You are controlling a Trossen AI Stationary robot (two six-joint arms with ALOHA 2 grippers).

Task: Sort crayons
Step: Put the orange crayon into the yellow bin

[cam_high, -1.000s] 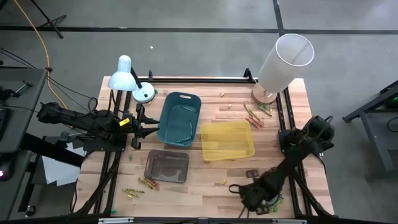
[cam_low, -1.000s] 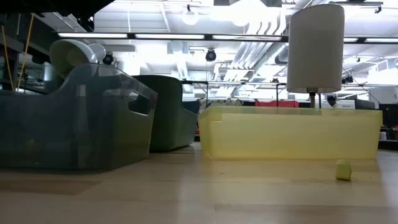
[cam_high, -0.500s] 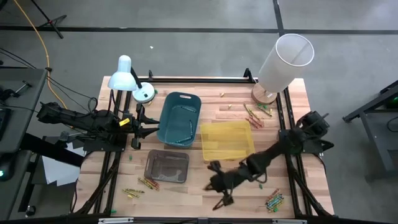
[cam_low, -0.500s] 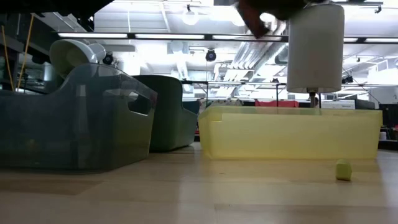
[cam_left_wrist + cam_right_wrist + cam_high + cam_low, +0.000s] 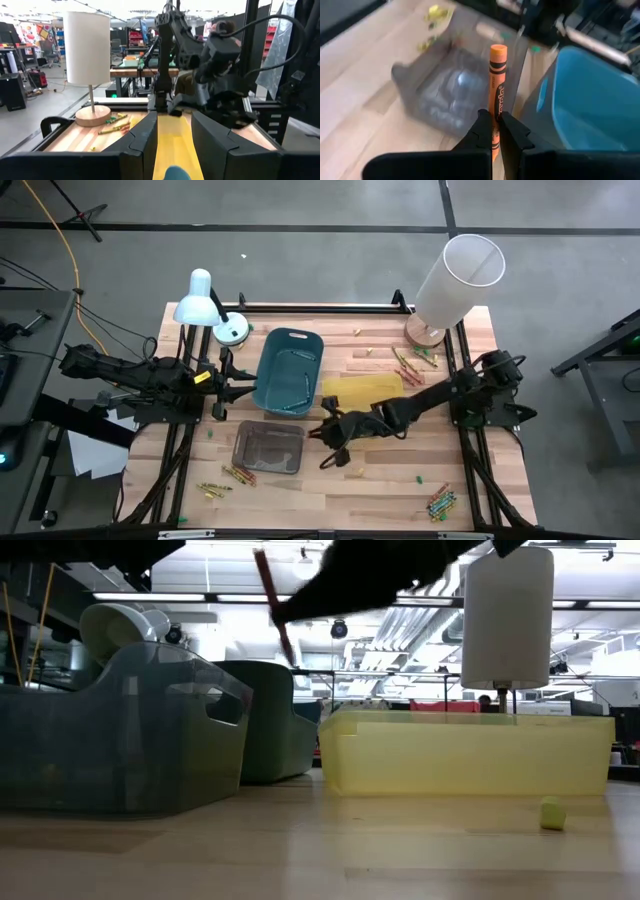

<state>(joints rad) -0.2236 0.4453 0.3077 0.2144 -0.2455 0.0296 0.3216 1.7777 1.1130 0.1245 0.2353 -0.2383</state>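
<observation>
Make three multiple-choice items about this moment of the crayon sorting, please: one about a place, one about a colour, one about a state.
1. Where does the right gripper hang?
A. between the grey bin and the yellow bin
B. beside the white lamp
C. over the loose crayons at the table's near right corner

2. What colour is the crayon it carries?
A. blue
B. orange
C. green

3. How are the right gripper's fingers?
A. wide open, empty
B. shut on the crayon
C. hidden from every view

Key: 1 A, the high view shows it between those two bins. 2 B, the right wrist view shows an orange stick. 3 B, both fingers pinch its lower end there.
</observation>
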